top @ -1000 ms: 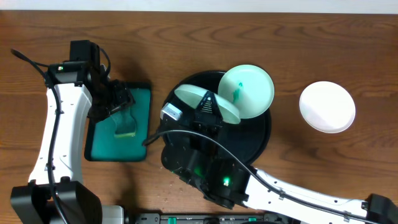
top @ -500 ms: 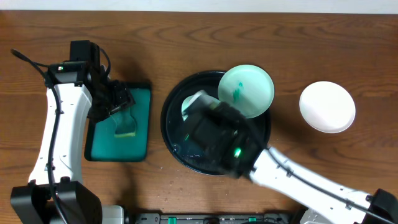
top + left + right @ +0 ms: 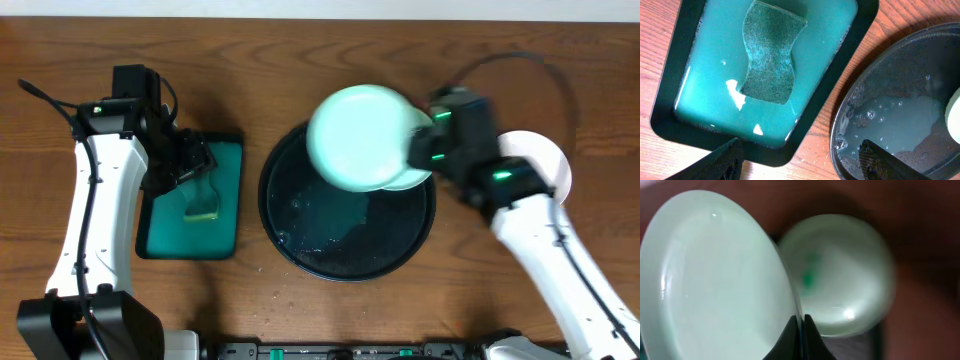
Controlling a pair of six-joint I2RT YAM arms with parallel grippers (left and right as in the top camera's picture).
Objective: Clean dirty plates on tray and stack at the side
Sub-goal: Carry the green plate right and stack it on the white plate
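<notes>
- Right wrist view: the right gripper [image 3: 801,330] was pinched narrowly on the rim of the held mint plate [image 3: 715,280]. The plate was held nearly flat and filled the left half of the view.
- Just past that rim lay the smeared mint plate [image 3: 845,270], face up, with a green smear [image 3: 810,277] on its left side. Its edges were blurred, and a dark surface showed below it.
- In the left wrist view, the left gripper [image 3: 800,150] was spread wide, a finger in each lower corner. It hung over the near edge of the teal tray [image 3: 670,107].
- The sponge [image 3: 769,55] lay in shallow liquid toward that tray's far end, apart from its walls.
- A narrow strip of table [image 3: 827,132] separated the teal tray's corner from the rim of the black tray [image 3: 840,115]. The black tray's floor was wet.
- Overhead, the held plate hung above the black tray's far right part and hid most of the smeared one. The tray's near half showed only a wet film.
- The white plate [image 3: 550,165] sat on the wood to the right, apart from the black tray's rim. The right arm covered part of it.
</notes>
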